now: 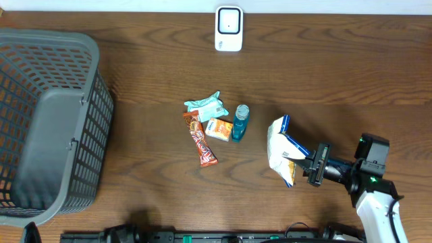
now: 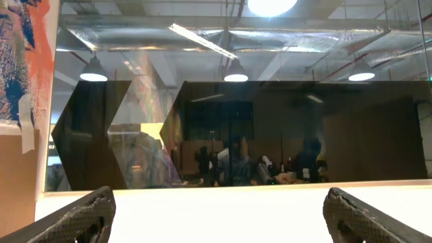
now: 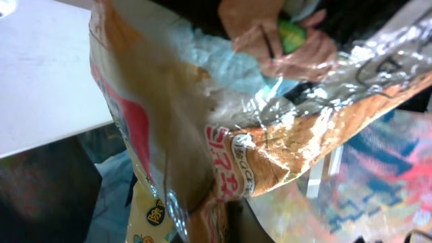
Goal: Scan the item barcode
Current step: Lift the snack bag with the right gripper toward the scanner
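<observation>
My right gripper [image 1: 309,164] is shut on the edge of a crinkly snack bag [image 1: 283,150], white with blue and yellow print, and holds it above the table right of centre. In the right wrist view the bag [image 3: 202,135] fills the frame, pinched at the gripper [image 3: 226,223]. I see no barcode on the bag in any view. A white scanner [image 1: 229,28] stands at the table's far edge. In the left wrist view my left gripper [image 2: 219,206] is open and empty, its fingertips [image 2: 91,216] at the bottom corners, facing the room.
A large grey basket [image 1: 27,74] takes up the left side. Mid-table lie a pale green packet [image 1: 206,105], a red-brown bar [image 1: 201,138], a small orange packet [image 1: 219,128] and a little blue bottle [image 1: 240,122].
</observation>
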